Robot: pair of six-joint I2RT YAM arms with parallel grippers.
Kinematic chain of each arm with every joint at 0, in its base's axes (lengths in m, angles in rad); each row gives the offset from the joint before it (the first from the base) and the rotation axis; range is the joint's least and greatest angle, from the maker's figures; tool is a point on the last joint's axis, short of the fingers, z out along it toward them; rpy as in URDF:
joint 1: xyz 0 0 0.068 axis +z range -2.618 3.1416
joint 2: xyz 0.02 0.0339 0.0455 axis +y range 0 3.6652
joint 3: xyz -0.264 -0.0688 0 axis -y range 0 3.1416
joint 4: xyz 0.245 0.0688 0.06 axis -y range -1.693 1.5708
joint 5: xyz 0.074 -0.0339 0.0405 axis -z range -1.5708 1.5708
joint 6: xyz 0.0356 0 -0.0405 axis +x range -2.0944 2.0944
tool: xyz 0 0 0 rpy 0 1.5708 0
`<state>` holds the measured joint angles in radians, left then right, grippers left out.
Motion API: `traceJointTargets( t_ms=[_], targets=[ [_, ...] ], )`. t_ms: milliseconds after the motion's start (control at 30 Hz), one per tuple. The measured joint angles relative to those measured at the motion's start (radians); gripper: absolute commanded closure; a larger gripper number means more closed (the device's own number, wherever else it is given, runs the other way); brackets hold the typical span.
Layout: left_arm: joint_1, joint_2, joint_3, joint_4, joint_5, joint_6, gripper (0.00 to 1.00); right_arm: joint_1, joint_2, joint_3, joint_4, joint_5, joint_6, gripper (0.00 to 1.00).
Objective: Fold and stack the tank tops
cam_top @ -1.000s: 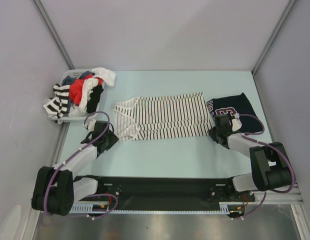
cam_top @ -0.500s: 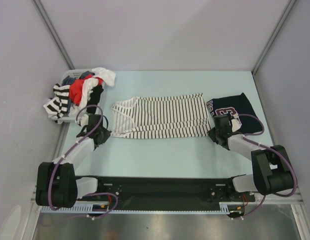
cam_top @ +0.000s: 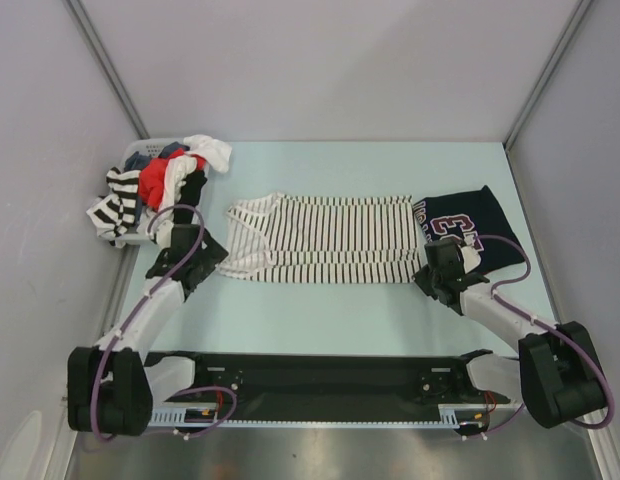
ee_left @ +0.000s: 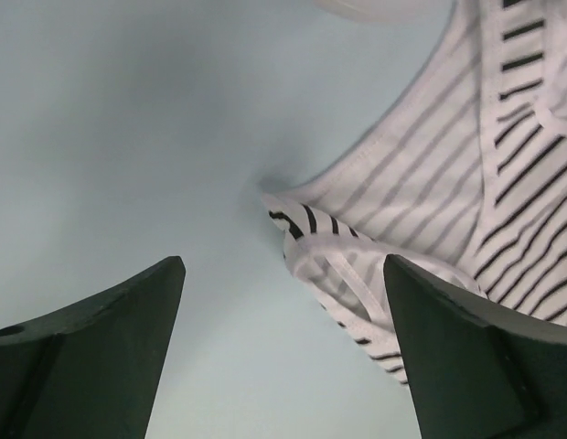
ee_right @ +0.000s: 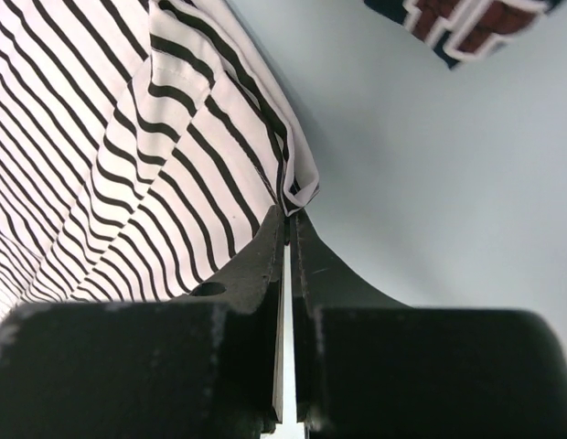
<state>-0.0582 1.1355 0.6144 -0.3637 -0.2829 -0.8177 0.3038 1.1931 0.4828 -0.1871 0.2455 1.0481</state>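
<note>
The white striped tank top (cam_top: 330, 238) lies spread flat mid-table, straps to the left. My left gripper (cam_top: 206, 257) stands open at its strap end. In the left wrist view the gripper (ee_left: 283, 265) has a folded strap corner (ee_left: 334, 261) lying on the table between its fingers, untouched. My right gripper (cam_top: 430, 272) is shut on the near right hem corner of the striped tank top (ee_right: 110, 137), pinched at the fingertips (ee_right: 288, 215). The navy tank top (cam_top: 468, 225), with its maroon number, lies folded at the right, also seen in the right wrist view (ee_right: 457, 23).
A white basket (cam_top: 140, 239) heaped with mixed clothes (cam_top: 165, 180) stands at the back left, just behind my left gripper. Grey walls close the table at the back and on both sides.
My left gripper was partly open at the strap end, then opened wide. The striped top now lies stretched wider and flatter. My right gripper stayed shut on the hem and drew slightly nearer.
</note>
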Motion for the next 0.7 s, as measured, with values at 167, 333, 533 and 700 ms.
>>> traceJointTargets(
  t_ms=[167,333,533,700],
  targets=[
    [-0.179,-0.115,-0.016,-0.008,-0.005,0.015,0.19,0.003,-0.036,-0.010,-0.052,0.000,0.006,1.00],
    [-0.339,-0.190,-0.119,0.084,0.085,-0.013,0.48,0.003,-0.043,-0.014,-0.063,0.000,0.010,1.00],
    [-0.410,-0.131,-0.195,0.180,0.131,-0.068,0.64,0.003,-0.045,-0.026,-0.068,0.000,0.017,1.00],
    [-0.455,-0.010,-0.190,0.251,0.140,-0.084,0.56,0.003,-0.048,-0.026,-0.068,0.000,0.018,1.00]
  ],
)
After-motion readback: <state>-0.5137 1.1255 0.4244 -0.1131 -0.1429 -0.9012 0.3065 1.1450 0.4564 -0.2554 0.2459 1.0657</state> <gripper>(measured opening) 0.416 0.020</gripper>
